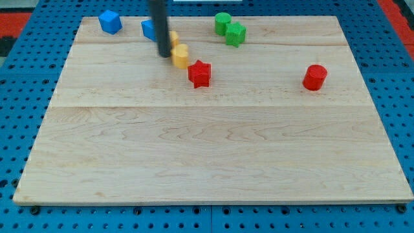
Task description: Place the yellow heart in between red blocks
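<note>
My tip (165, 54) is at the view's upper left, just left of a yellow block (180, 55), touching or nearly touching it. A second yellow block (173, 37) sits just behind the rod, partly hidden; I cannot tell which of the two is the heart. A red star-shaped block (200, 73) lies just right of and below the yellow block, close to it. A red cylinder (315, 76) stands far to the view's right.
A blue cube (110, 21) is at the top left. Another blue block (149, 28) is partly hidden behind the rod. Two green blocks (223, 22) (235, 33) sit together at the top centre. The wooden board (207, 155) lies on a blue pegboard.
</note>
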